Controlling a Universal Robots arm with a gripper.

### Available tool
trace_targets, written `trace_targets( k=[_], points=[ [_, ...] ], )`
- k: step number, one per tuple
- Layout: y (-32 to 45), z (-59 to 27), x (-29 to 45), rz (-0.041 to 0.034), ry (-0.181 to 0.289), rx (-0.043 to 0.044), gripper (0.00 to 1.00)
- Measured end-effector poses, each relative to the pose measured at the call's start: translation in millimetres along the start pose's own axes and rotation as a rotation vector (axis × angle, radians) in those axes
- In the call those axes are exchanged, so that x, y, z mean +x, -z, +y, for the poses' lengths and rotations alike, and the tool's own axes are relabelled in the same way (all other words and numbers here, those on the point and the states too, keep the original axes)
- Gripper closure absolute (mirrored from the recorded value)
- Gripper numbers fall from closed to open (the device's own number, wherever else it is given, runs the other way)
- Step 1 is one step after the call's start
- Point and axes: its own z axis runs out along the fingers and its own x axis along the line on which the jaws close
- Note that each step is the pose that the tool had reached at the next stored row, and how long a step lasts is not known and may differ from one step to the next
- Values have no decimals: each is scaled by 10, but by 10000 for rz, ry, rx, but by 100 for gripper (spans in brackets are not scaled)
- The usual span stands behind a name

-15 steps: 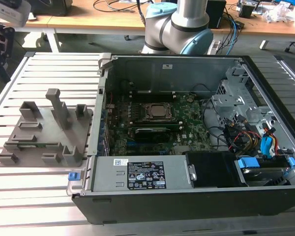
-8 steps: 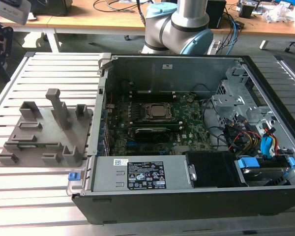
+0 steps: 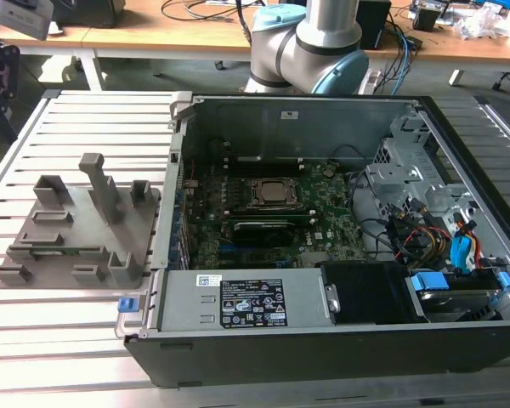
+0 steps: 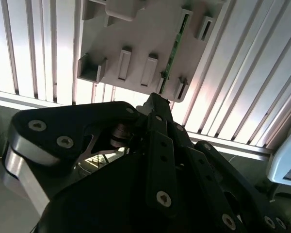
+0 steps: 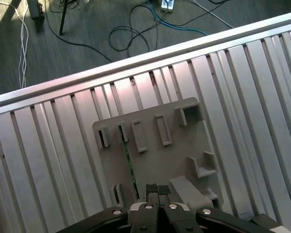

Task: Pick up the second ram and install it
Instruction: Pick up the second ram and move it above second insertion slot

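The exterior view looks down from high on the near side of the ribbed aluminium slat table (image 3: 85, 340), facing the open black desktop computer case (image 3: 323, 357), with the silver-and-blue arm base (image 3: 306, 42) at the far edge. Both wrist views look down past the black two-finger gripper (image 5: 157, 188) — the first from well above, the second nearer and slanted, with the linkage large in the foreground. All three views share the grey plastic fixture plate with upright blocks (image 3: 76, 231) on the slats.
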Motion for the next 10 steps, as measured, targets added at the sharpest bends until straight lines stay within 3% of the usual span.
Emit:
trace_targets(
  k=[10],
  points=[
    [0, 1, -1, 55, 1209, -28, 89]
  ],
)
